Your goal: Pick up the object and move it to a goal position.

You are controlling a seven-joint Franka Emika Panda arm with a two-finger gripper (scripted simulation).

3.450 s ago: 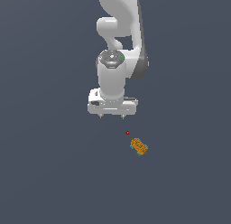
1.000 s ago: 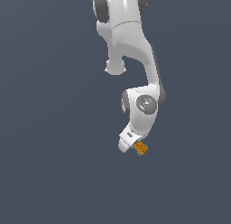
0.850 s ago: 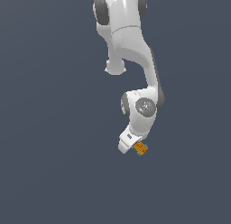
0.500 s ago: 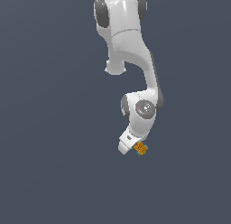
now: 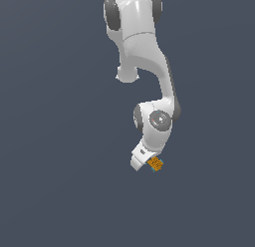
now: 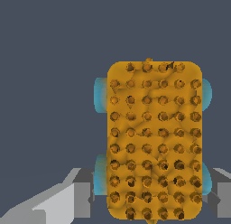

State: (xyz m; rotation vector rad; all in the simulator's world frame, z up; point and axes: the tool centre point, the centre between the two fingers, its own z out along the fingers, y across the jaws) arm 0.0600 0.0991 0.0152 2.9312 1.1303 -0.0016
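The orange studded cart [image 5: 156,164] with teal-blue wheels lies on the dark floor. In the wrist view the cart [image 6: 153,137] fills the middle of the picture. My gripper [image 5: 148,165] is down at the cart, jaws astride its near end. One grey finger [image 6: 81,198] stands beside one pair of wheels and the other finger [image 6: 223,196] beside the opposite pair. No gap shows between finger and wheel on either side, so the jaws look closed on the cart. The cart rests on the floor. The dark-red goal dot is hidden.
The white arm [image 5: 149,66] reaches down from the top of the exterior view, its wrist joint [image 5: 159,120] just above the cart. The flat dark grey floor [image 5: 60,166] lies all around.
Since 3.5 s ago the arm has swung down from above onto the cart. Over the last second it has only settled slightly; the cart has not moved.
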